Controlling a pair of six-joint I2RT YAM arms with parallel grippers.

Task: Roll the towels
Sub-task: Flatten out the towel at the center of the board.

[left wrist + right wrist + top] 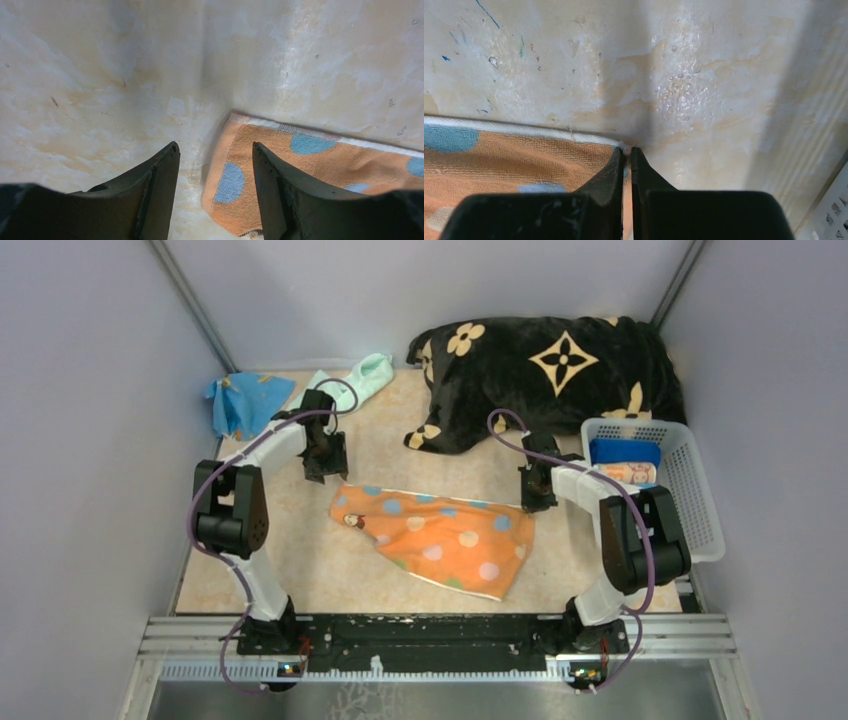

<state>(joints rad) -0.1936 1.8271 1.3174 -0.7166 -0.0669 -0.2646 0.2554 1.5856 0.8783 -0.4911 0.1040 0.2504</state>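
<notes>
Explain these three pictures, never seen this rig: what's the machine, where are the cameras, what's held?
Two robot arms are bolted at the near edge of a table. The wide picture looks down from above and behind them. The other two come from a camera on each wrist, with that arm's own fingers at the bottom. On the table lie a flat, dotted orange towel, a mint towel and a blue towel at the back left, a black blanket, and a white basket on the right. The left hand is open over the orange towel's left end. The right hand is shut on its right corner, apparently pinching the hem.
</notes>
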